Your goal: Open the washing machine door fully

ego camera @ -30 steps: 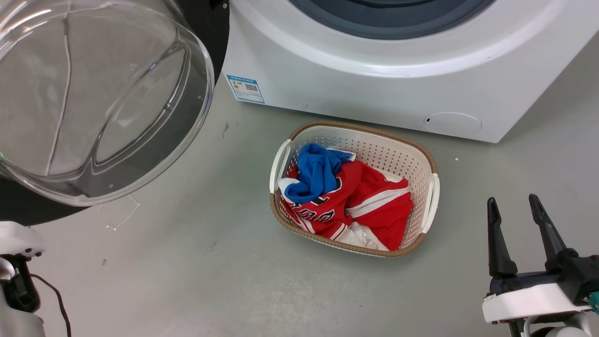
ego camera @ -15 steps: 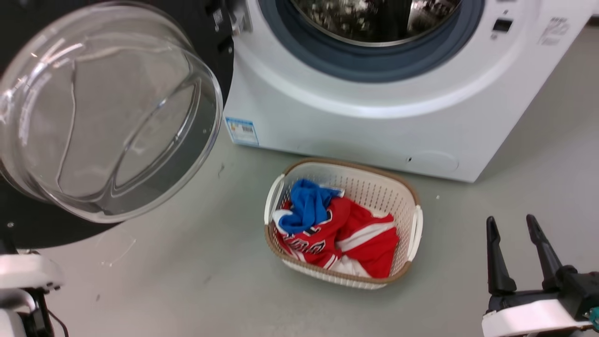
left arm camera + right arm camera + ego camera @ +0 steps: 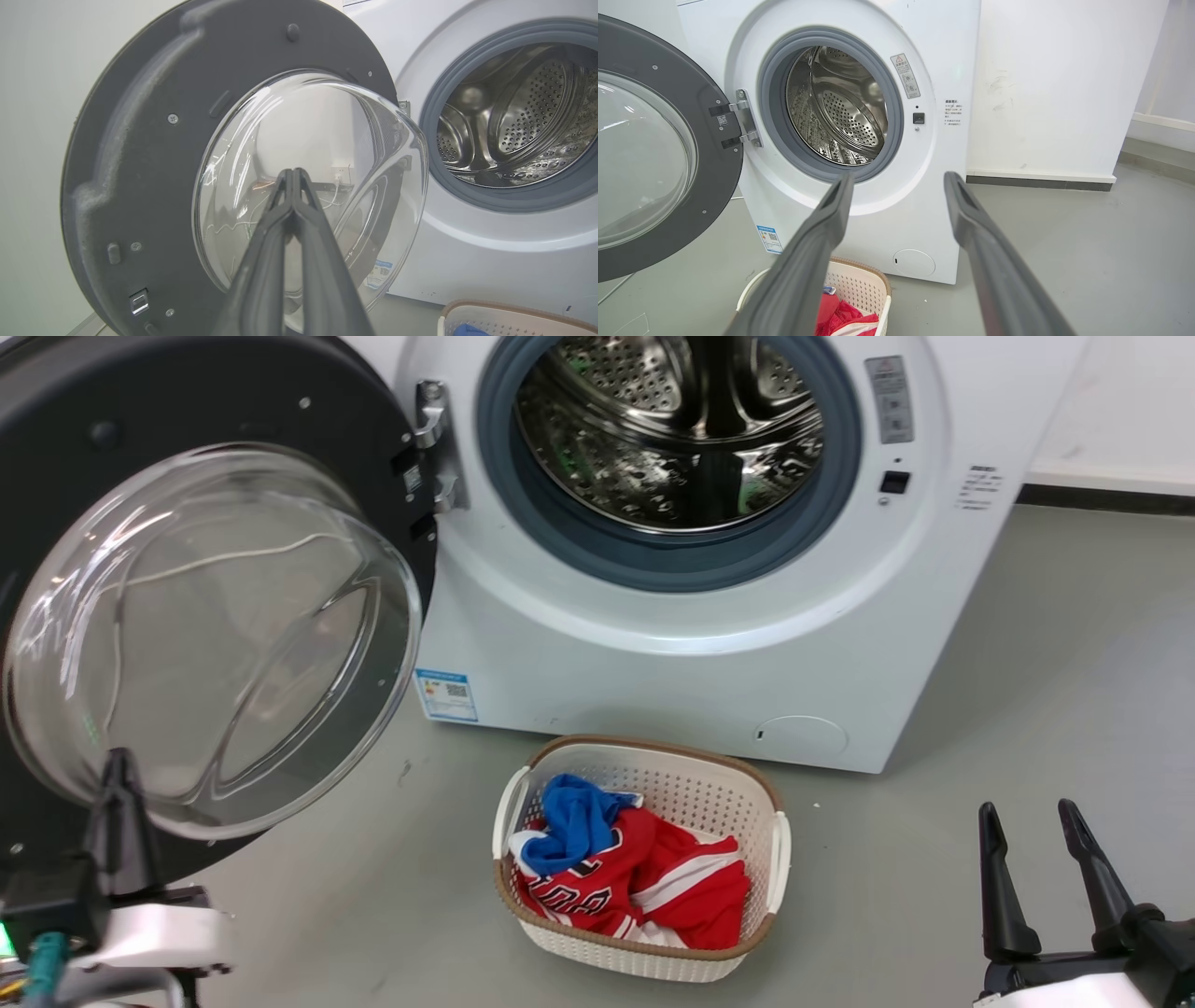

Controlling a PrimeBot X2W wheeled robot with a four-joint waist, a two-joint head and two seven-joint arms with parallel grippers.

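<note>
The washing machine door [image 3: 187, 411], a dark round disc with a bulging clear glass bowl [image 3: 215, 635], stands swung wide open to the left of the white washing machine [image 3: 653, 681]. Its steel drum [image 3: 667, 429] and grey gasket are exposed. My left gripper [image 3: 117, 761] is at the lower left in front of the bowl's lower edge, apart from it. In the left wrist view my left gripper [image 3: 293, 171] is shut on nothing and points at the door [image 3: 140, 140]. My right gripper [image 3: 1027, 807] stands open over the floor at the lower right. In the right wrist view my right gripper [image 3: 899, 179] faces the machine [image 3: 887, 224].
A white laundry basket [image 3: 644, 747] with red and blue clothes [image 3: 625, 877] sits on the grey floor just before the machine. A white wall with a dark skirting [image 3: 1041, 179] runs to the machine's right. A thin white cable lies on the floor behind the door.
The head camera has tilted up, so the drum and the door's upper part have come into view. My left gripper has risen into the head view. The right gripper stays open.
</note>
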